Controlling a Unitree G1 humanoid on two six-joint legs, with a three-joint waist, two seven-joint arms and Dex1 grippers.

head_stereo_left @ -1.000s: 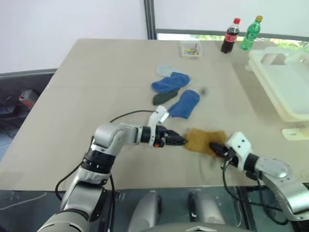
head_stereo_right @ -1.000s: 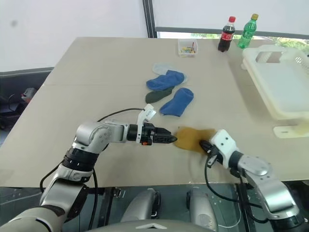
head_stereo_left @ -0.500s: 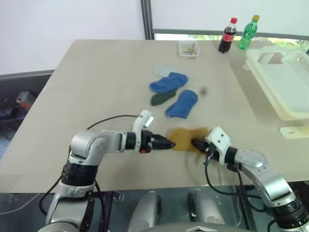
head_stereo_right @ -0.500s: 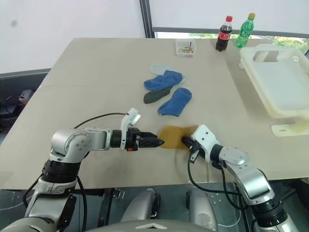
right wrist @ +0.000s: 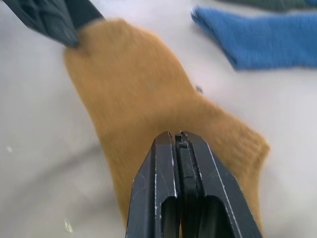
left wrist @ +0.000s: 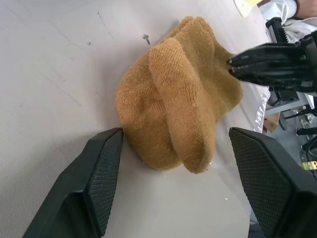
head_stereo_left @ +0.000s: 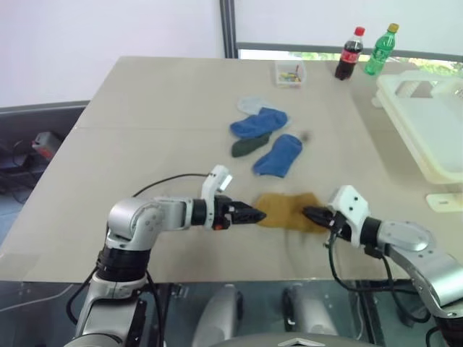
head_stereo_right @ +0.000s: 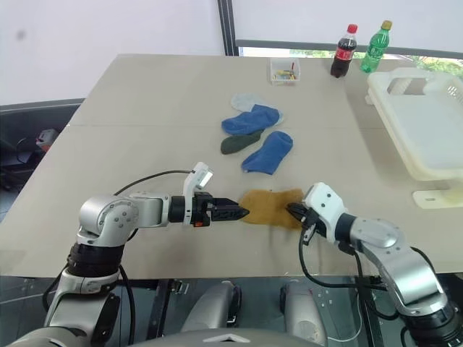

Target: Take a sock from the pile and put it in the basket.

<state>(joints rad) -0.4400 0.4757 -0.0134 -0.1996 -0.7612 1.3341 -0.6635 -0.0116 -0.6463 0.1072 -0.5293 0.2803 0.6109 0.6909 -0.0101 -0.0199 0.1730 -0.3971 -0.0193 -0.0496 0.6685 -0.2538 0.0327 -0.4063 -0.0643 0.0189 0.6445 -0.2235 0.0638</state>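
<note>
The left gripper (head_stereo_left: pixel 257 214) has drawn back from the mustard sock (head_stereo_left: pixel 286 211), its tips now just at the sock's left edge. The right gripper (head_stereo_left: pixel 309 213), pinched on the sock's right end, has lifted slightly.

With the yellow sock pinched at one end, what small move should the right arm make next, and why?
Probably lift the right gripper a little, keeping it shut on the mustard sock. That gripper pinches the sock's near end, yet the sock is still low over the table; the left gripper stands open at its other end. The basket sits far right, so the sock must rise first.
</note>
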